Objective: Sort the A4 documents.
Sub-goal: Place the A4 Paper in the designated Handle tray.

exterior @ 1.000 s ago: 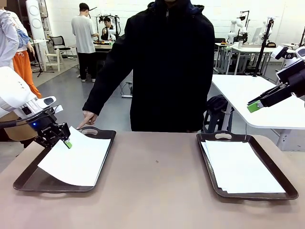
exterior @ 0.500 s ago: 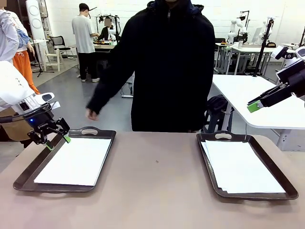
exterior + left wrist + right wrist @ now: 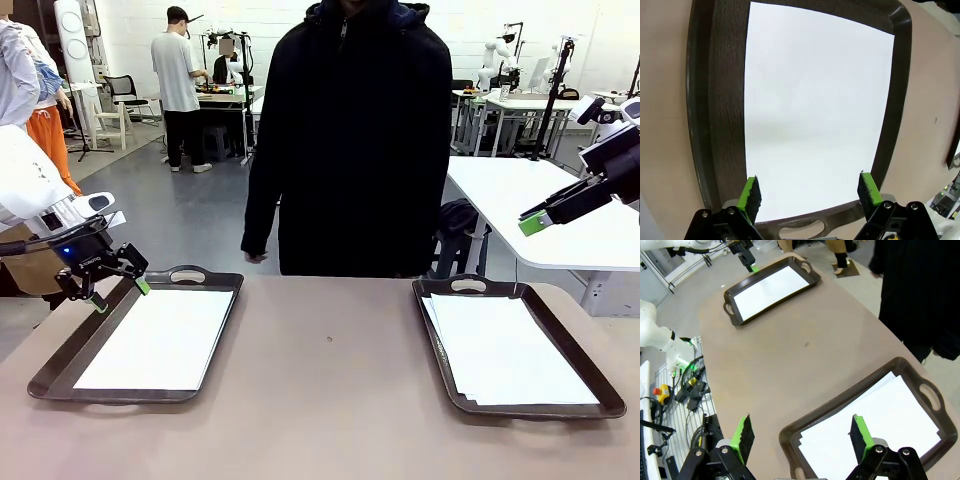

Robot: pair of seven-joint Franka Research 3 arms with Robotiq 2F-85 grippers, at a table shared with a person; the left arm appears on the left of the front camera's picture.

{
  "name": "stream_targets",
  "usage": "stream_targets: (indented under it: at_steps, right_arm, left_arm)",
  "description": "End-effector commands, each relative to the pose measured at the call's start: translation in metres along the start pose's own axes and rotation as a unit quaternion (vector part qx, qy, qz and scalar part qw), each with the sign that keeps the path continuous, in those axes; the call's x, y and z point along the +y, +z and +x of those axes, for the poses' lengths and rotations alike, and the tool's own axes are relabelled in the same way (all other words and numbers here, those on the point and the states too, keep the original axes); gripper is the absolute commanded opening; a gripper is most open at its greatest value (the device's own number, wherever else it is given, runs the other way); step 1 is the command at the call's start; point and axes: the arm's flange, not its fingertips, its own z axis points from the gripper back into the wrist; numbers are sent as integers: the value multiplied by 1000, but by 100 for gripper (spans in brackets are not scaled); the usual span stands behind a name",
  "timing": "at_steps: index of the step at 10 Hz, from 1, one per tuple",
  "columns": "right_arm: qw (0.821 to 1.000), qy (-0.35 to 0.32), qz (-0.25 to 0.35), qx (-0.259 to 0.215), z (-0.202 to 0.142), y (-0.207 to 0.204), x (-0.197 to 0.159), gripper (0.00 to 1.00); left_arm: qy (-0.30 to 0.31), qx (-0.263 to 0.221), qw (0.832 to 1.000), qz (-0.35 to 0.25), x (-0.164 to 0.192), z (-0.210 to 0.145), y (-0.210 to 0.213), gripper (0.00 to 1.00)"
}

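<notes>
One white A4 sheet [image 3: 155, 338] lies flat in the left dark tray [image 3: 60, 383]. My left gripper [image 3: 120, 294] hovers open just above the tray's far left corner, apart from the sheet. In the left wrist view the same sheet [image 3: 815, 110] lies below my open left gripper [image 3: 810, 192], with nothing between the green pads [image 3: 751, 192]. A stack of A4 documents [image 3: 505, 350] rests in the right tray [image 3: 440, 350]. My right gripper [image 3: 535, 222] is raised high at the right. In the right wrist view it [image 3: 800, 437] stands open and empty over the stack [image 3: 875, 432].
A person in a black jacket [image 3: 350, 140] stands at the table's far edge, one hand [image 3: 256, 257] hanging by the side. The brown tabletop [image 3: 330, 380] lies bare between the trays. A white table [image 3: 540, 200] stands behind at the right.
My left gripper opened and let go of the sheet, which dropped flat into the left tray. The person's hand drew back from that tray. The right arm stayed still.
</notes>
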Motion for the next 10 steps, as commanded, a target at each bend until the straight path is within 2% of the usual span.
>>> stream_targets:
  at_steps: [1,10]
  right_arm:
    - [1000,0,3,-4,1,-1,1,100]
    - [1000,0,3,-4,1,-1,1,100]
  left_arm:
    - [-8,1,1000,0,0,0,0,100]
    - [-8,1,1000,0,0,0,0,100]
